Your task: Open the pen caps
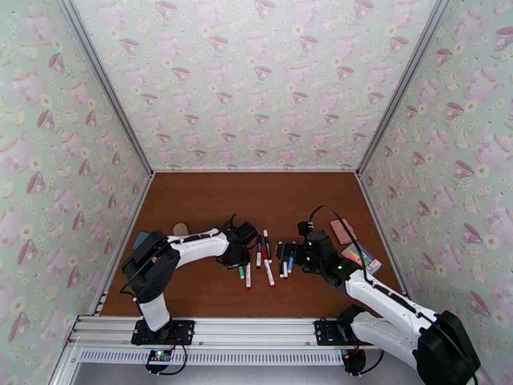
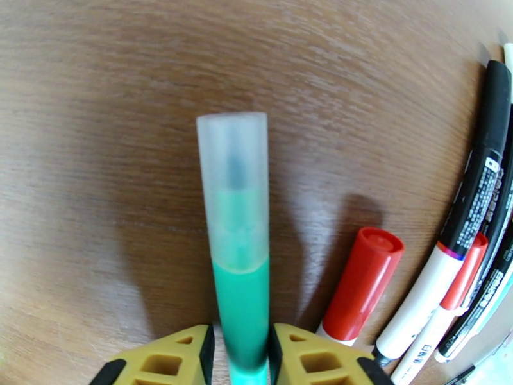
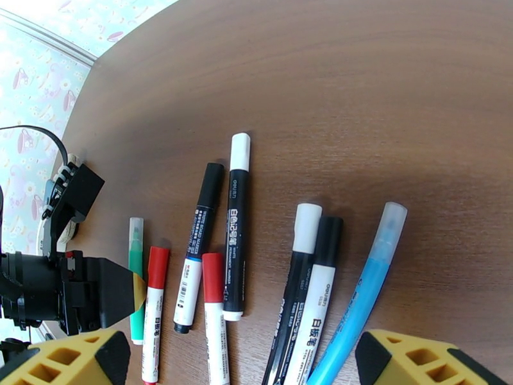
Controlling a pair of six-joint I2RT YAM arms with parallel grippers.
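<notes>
Left gripper [image 2: 240, 357] pinches the green pen [image 2: 238, 296] low on the barrel, a pad against each side. The pen is held up off the table [image 2: 115, 123], its clouded cap [image 2: 232, 181] seated on the far end. Right gripper [image 3: 247, 360] stands spread wide, holding nothing, above the blue pen [image 3: 365, 283] and its neighbours. Just beside the green pen lies a red-capped pen [image 2: 359, 283], cap on.

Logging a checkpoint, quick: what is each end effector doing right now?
Left end effector: closed on the slim green translucent-capped plastic pen.
Right end effector: open, holding nothing.
</notes>
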